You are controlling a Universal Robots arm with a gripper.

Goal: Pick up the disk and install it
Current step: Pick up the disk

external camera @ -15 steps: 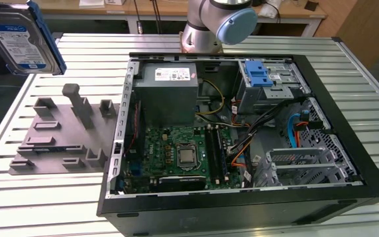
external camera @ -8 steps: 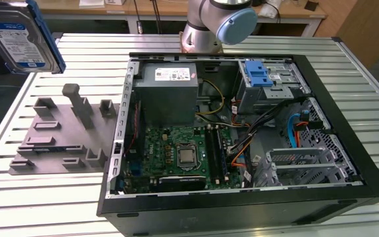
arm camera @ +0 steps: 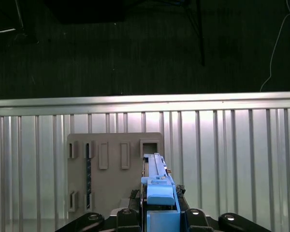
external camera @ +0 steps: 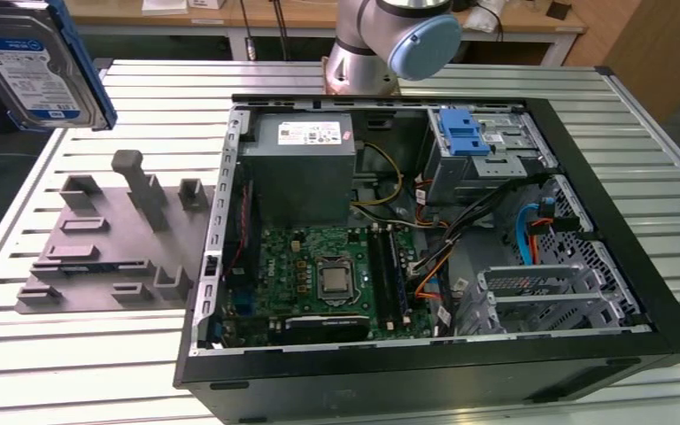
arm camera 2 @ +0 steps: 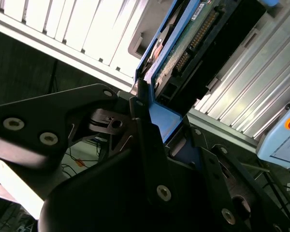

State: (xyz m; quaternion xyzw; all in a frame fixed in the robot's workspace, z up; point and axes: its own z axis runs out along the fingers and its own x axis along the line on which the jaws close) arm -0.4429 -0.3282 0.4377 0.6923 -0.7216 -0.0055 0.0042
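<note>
While the gripper (arm camera 2: 162, 116) pinches the disk (external camera: 33, 66) by its blue bracket (arm camera: 159, 195), high above the grey fixture plate (external camera: 104, 257) near the table's (external camera: 68, 372) edge, a firm, square hold should stop it twisting in transit.

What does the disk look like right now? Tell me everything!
The disk is a flat silver metal rectangle with a white-and-blue label, framed by a blue plastic bracket. It hangs tilted in the air at the exterior view's upper left, apart from the open computer case. In the second wrist view its green circuit board and connector pins show, and the end effector is shut on the bracket's edge.
</note>
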